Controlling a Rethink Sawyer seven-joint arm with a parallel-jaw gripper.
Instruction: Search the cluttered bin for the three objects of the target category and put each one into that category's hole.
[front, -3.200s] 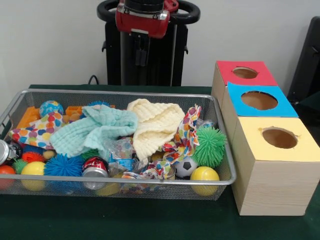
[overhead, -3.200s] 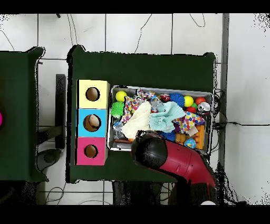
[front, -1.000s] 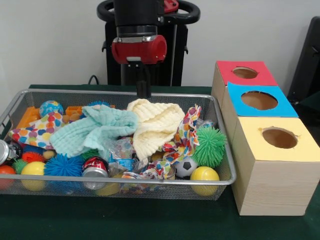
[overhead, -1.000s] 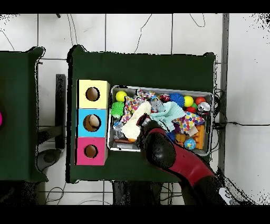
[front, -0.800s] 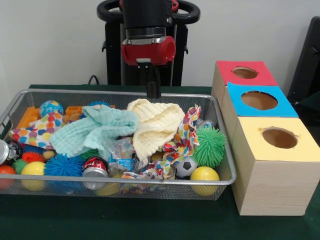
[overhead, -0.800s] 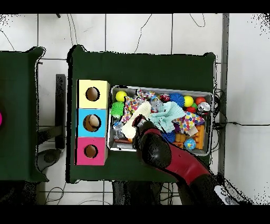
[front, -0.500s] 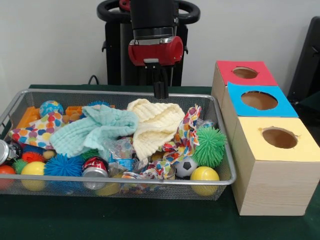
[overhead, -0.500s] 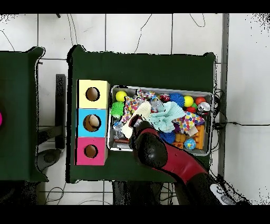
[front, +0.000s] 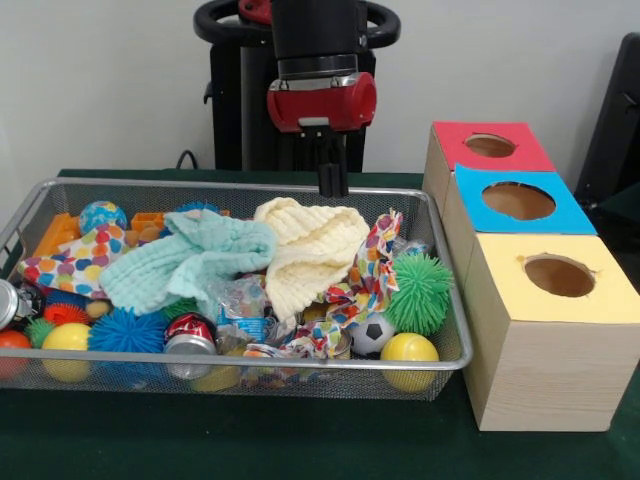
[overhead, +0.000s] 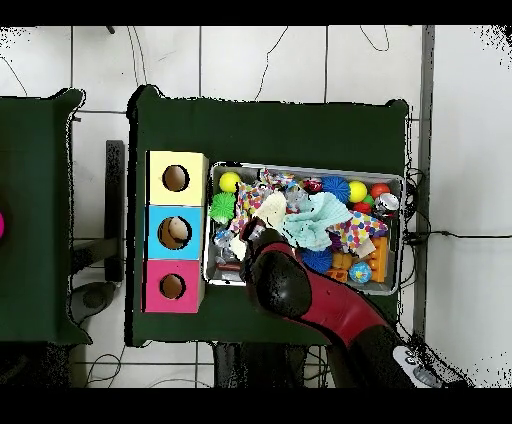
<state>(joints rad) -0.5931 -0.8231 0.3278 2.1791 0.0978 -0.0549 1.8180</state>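
The wire bin (front: 440, 365) lies long axis side to side beside the boxes (front: 545, 330), and above its cream cloth (front: 312, 245) the arm hangs vertical, gripper (front: 332, 182) pointing down, empty, its fingers shut.

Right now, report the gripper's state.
Gripper: empty, above the bin's far edge; it is shut.

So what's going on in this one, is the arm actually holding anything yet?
Not as far as the pictures show. The gripper hangs above the far rim of the wire bin, over the cream cloth, with nothing visibly in it. The bin is packed with balls, cloths and cans. The three boxes beside it, red, blue and yellow, each have a round hole on top. The gripper is shut.
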